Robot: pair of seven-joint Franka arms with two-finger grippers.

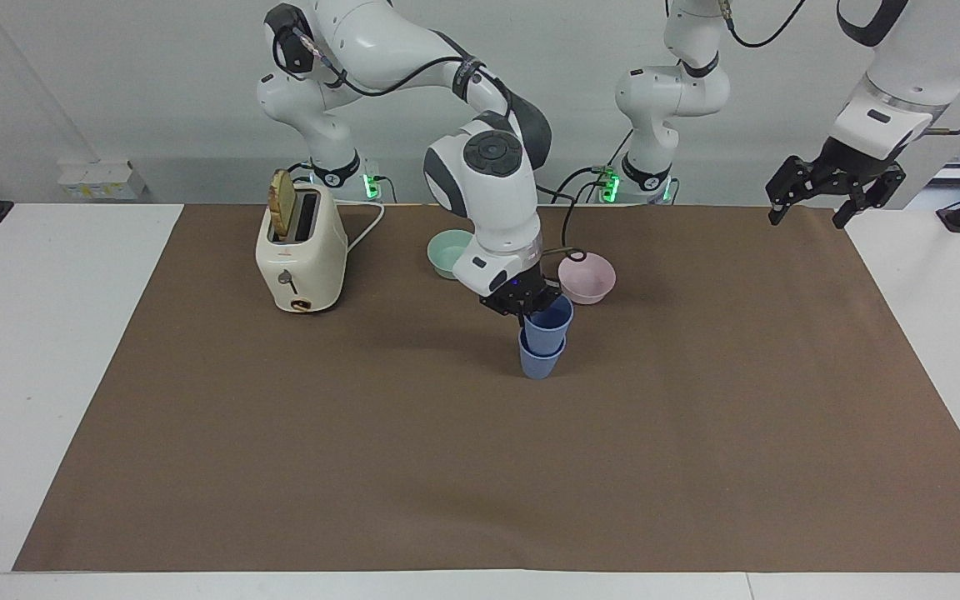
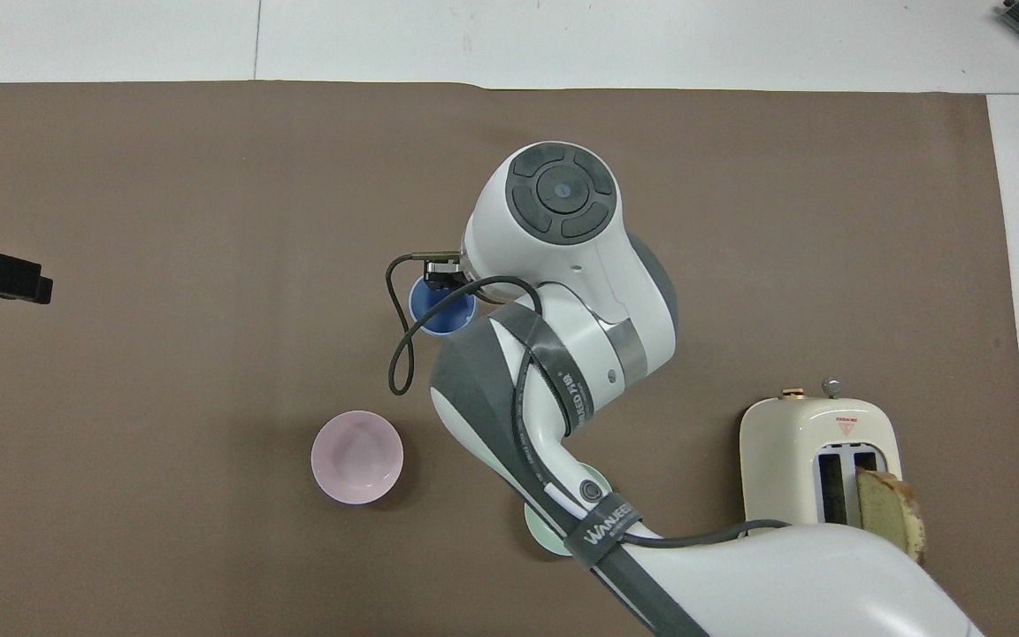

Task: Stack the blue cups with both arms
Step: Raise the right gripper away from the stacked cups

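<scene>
A brown mat (image 1: 480, 467) covers the white table. Nearest the robots stand the toaster (image 1: 301, 250), mint-green bowl (image 1: 449, 252) and pink bowl (image 1: 587, 277). Farther than the pink bowl, the right gripper (image 1: 527, 302) is releasing the upper blue cup (image 1: 548, 322), nested in the lower blue cup (image 1: 540, 362). The left gripper (image 1: 834, 196) waits over the mat's edge, fingers apart.

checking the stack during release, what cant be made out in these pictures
- Right gripper: overhead view, the arm's own wrist covers it; facing view, its release of the upper periwinkle-blue plastic cup is too small to read.
- Lower blue cup: overhead view, hidden under the upper cup, so how deep they nest is unclear.
- Mint-green bowl: overhead view, mostly under the right arm.
- Left gripper: overhead view, cut off by the picture's edge.
</scene>
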